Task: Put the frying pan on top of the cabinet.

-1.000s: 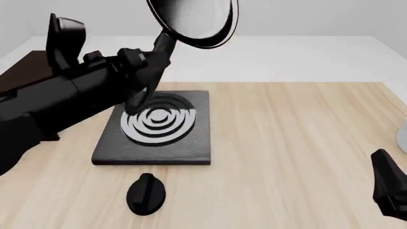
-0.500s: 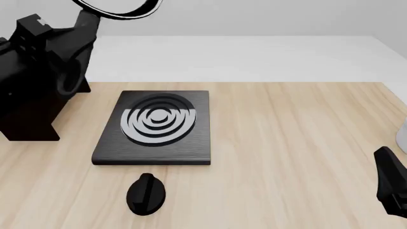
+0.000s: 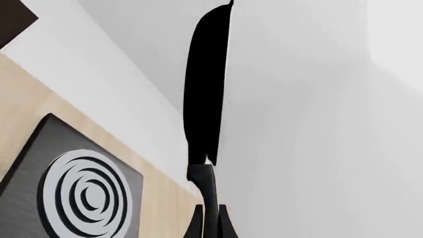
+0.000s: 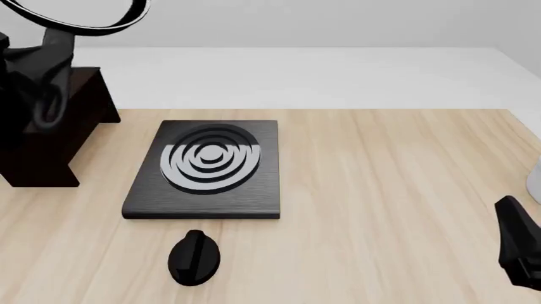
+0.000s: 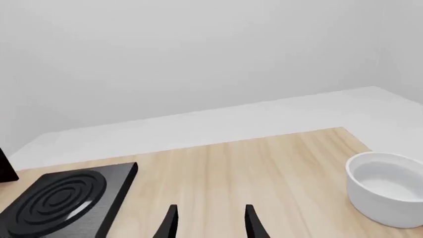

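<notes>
Front view: your stove plate (image 4: pixel 207 170) sits flat on the wooden surface (image 4: pixel 389 190), and everything to its right is open wood out to the surface's right edge, where a sliver of the white bowl (image 4: pixel 536 183) shows. The black knob (image 4: pixel 194 256) lies just in front of the plate, near the surface's near edge. Left of the plate stands the cabinet (image 4: pixel 63 136), taller than the plate, with a strip of bare wood between them; your left arm covers much of its top.

The frying pan (image 4: pixel 80 14) is in the air above the cabinet, up at the frame's top edge and partly cut off by it, its handle running down into your left tool (image 4: pixel 52 47). In the left wrist view you see the pan edge-on (image 3: pixel 205 84), its handle clamped between the two fingers (image 3: pixel 195 225) of that tool (image 3: pixel 210 228).

Your right tool (image 4: pixel 520 250) sits low, far to the right of the plate, close to the bowl. In the right wrist view its fingers (image 5: pixel 168 223) stand apart with nothing between them (image 5: pixel 208 223), bare wood ahead, the bowl (image 5: pixel 383 186) off to one side.
</notes>
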You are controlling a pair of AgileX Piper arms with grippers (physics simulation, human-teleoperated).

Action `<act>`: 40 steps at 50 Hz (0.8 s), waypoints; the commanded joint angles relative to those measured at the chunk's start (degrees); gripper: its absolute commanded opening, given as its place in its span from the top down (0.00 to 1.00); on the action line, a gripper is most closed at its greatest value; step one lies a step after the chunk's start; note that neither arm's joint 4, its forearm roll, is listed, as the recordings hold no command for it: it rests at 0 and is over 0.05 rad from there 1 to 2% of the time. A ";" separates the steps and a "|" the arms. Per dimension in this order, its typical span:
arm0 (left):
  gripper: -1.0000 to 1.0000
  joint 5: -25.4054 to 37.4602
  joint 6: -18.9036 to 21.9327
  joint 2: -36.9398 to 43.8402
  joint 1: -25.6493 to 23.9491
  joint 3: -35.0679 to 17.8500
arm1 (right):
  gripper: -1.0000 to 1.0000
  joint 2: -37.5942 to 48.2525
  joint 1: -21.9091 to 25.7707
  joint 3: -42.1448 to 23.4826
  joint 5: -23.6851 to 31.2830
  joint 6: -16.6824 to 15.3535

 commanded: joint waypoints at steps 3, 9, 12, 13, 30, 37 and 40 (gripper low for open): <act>1.00 -0.60 -2.15 -1.68 5.50 -0.16 | 0.00 0.02 0.05 0.57 -0.51 -0.16; 1.00 -2.24 -3.94 -1.18 8.70 1.58 | 0.00 0.02 0.06 0.38 -0.25 -0.35; 1.00 -2.21 -4.28 -1.33 9.55 1.35 | 0.00 0.03 0.08 0.44 -0.25 -0.35; 1.00 -2.33 -4.60 -1.33 9.96 1.36 | 0.00 0.03 0.10 0.47 -0.27 -0.39; 1.00 -5.64 -8.24 -0.75 15.52 3.56 | 0.00 -0.05 0.51 1.09 -0.43 -1.00; 1.00 -7.18 -10.03 -0.67 16.91 4.42 | 0.00 -0.02 0.65 1.25 -0.47 -1.35; 1.00 -8.71 -11.43 0.28 17.16 5.32 | 0.00 -0.02 0.74 1.09 -0.29 -1.59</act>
